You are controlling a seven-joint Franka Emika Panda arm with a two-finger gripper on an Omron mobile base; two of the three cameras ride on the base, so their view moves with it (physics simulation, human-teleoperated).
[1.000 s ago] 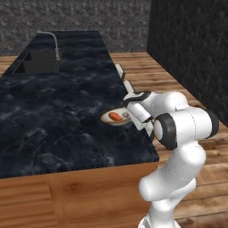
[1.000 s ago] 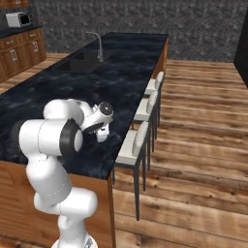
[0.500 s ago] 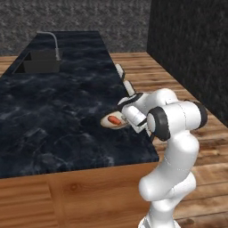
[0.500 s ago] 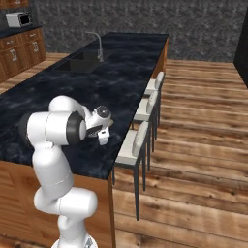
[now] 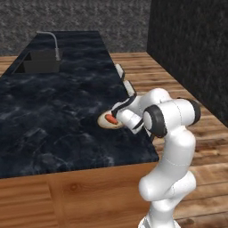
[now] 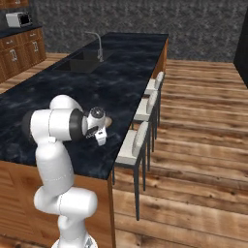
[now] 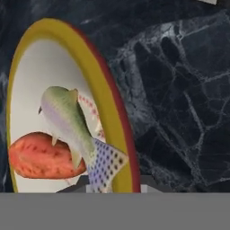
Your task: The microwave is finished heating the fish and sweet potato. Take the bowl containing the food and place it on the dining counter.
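I see bowl (image 5: pixel 110 120) resting on dining counter (image 5: pixel 53 116), near its stool-side edge, few steps from front corner. Bar stools (image 6: pixel 133 145) line that edge; wood floor beyond lies open. Sink (image 5: pixel 41 62) well apart at far end. Gripper (image 5: pixel 121 116) low at bowl's near rim; I cannot tell jaw state. Fish (image 7: pixel 67 121) lies beside sweet potato (image 7: pixel 42 156) inside bowl.
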